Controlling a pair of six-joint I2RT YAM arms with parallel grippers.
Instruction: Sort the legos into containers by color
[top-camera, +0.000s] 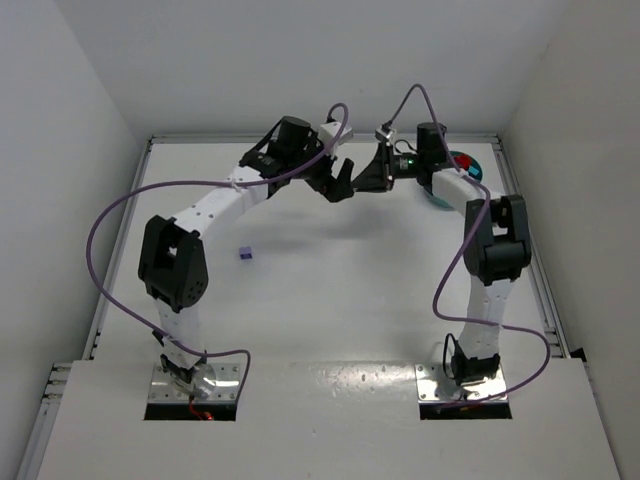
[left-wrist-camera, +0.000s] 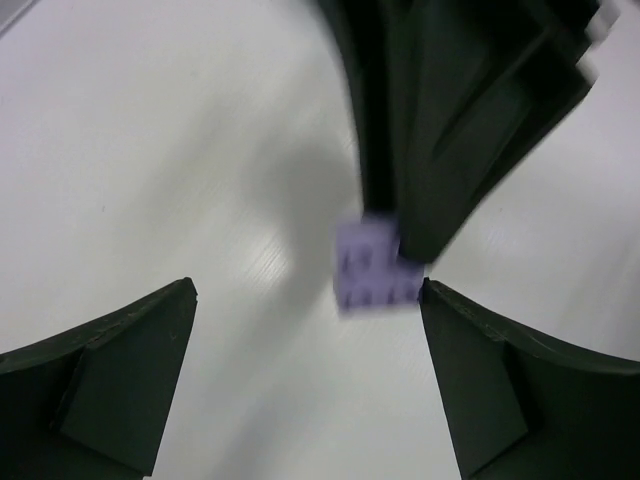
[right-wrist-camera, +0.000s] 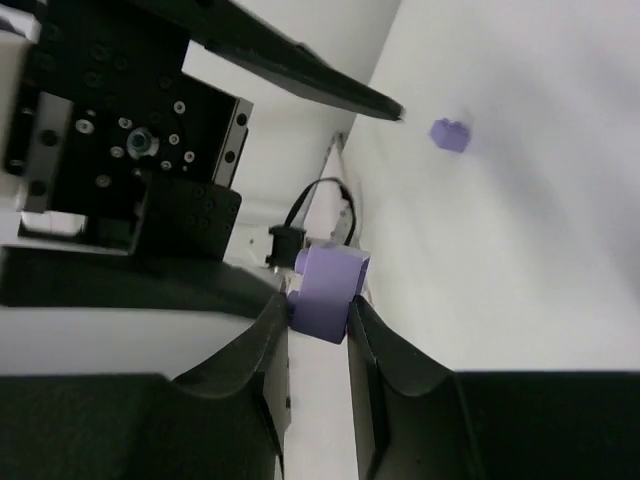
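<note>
My right pincer (right-wrist-camera: 319, 303) is clamping a purple brick (right-wrist-camera: 330, 280) at frame centre. My left pincer (left-wrist-camera: 308, 290) is gaping apart beneath it, one tip perhaps brushing it.

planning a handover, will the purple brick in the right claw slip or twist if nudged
Probably stiff: the purple brick shows square edges in the right claw. It has studs and is pinched only at its lower part, so a nudge might twist it. Being small, it is likely light.
</note>
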